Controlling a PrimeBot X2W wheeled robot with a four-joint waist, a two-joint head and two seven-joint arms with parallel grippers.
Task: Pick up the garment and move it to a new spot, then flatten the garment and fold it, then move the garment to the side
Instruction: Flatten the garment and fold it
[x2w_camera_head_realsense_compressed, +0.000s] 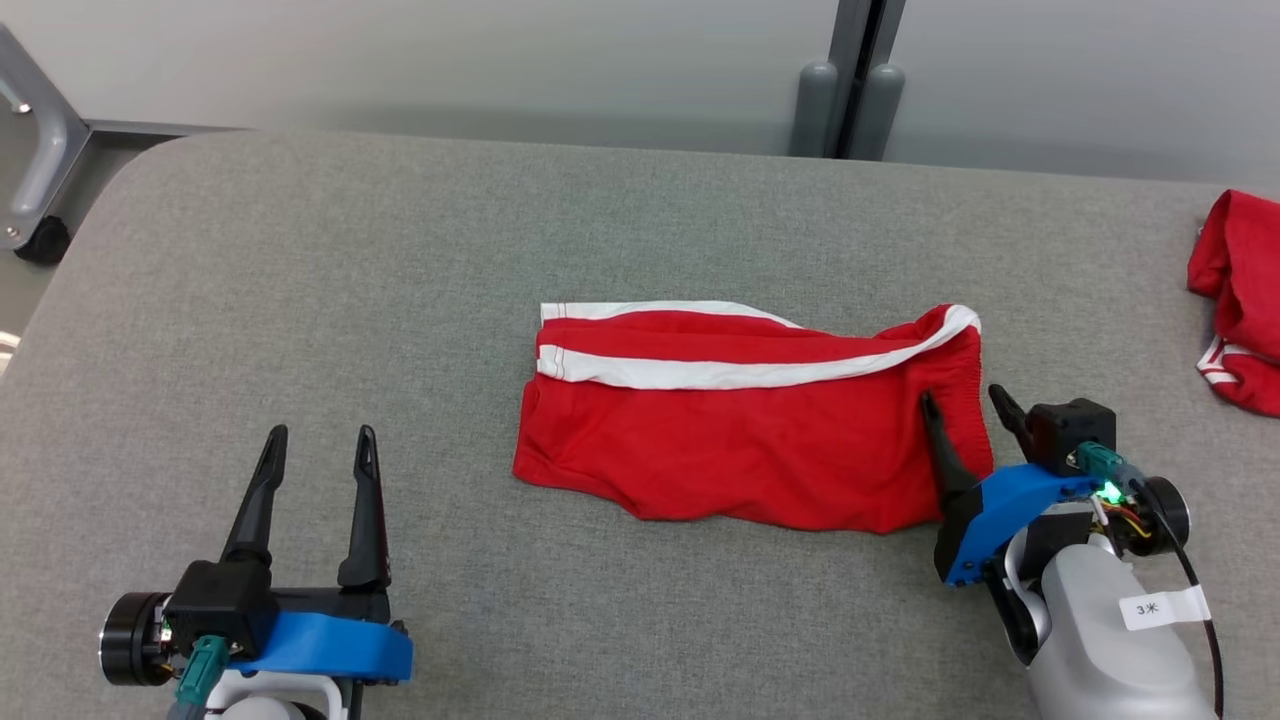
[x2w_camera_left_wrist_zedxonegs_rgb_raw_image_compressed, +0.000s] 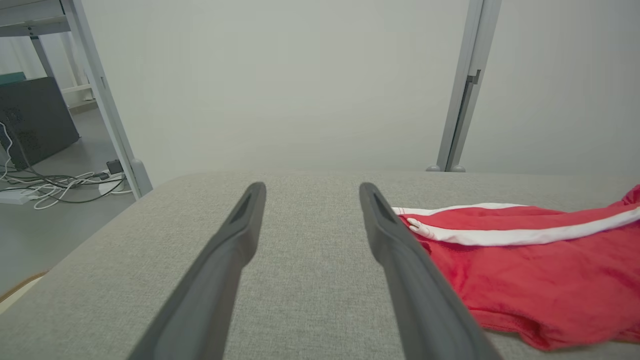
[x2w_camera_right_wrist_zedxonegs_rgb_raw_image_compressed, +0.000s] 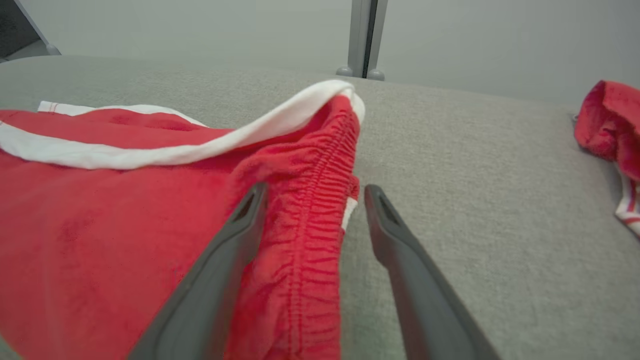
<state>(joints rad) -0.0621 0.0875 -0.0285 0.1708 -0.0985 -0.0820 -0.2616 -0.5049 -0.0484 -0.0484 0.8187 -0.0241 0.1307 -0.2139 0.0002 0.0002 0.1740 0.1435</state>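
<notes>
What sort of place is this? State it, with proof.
Probably a robot test lab: grey fabric-covered worktable, pale partition panels on grey metal posts, black and white floor cables.

my left gripper (x2w_camera_head_realsense_compressed: 322, 432) sits at the lower left of the head view. its two long dark fingers (x2w_camera_head_realsense_compressed: 258, 500) point up and away, spread wide and nearly parallel, and its blue wrist bracket (x2w_camera_head_realsense_compressed: 330, 645) lies flat beneath them. my right gripper (x2w_camera_head_realsense_compressed: 961, 394) is at the lower right, jaws just as wide, the whole hand tilted over toward my left. a green light (x2w_camera_head_realsense_compressed: 1108, 491) glows at that wrist, and the pale forearm (x2w_camera_head_realsense_compressed: 1095, 620) runs down to the bottom edge.
</notes>
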